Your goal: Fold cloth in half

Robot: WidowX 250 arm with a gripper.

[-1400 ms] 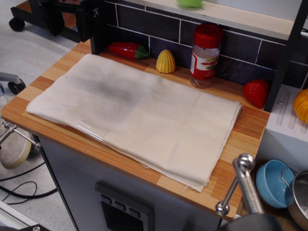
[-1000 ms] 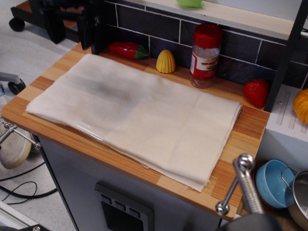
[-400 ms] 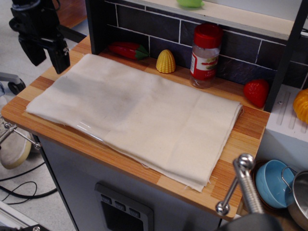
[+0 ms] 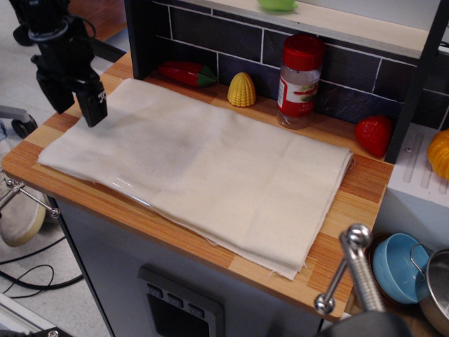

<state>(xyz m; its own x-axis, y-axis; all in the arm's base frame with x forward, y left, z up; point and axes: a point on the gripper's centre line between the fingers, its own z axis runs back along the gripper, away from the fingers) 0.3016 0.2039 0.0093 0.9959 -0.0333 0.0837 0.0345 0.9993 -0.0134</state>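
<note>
The cream cloth [image 4: 203, 168] lies flat and layered on the wooden counter [image 4: 358, 189], covering most of it from left to right. My black gripper [image 4: 78, 109] hangs at the counter's left end, just above the cloth's far left edge. Its two fingers [image 4: 95, 105] are spread apart and hold nothing.
Along the back wall stand a red toy pepper [image 4: 184, 73], a yellow toy corn [image 4: 242, 90], a red-lidded spice jar [image 4: 299, 81] and a toy strawberry [image 4: 373, 135]. A metal clamp handle [image 4: 354, 274], a blue bowl [image 4: 396, 267] and a pot [image 4: 438, 288] sit at the lower right.
My gripper has come from behind the back left corner, forward and down, to just above the cloth's left edge. The cloth has not moved.
</note>
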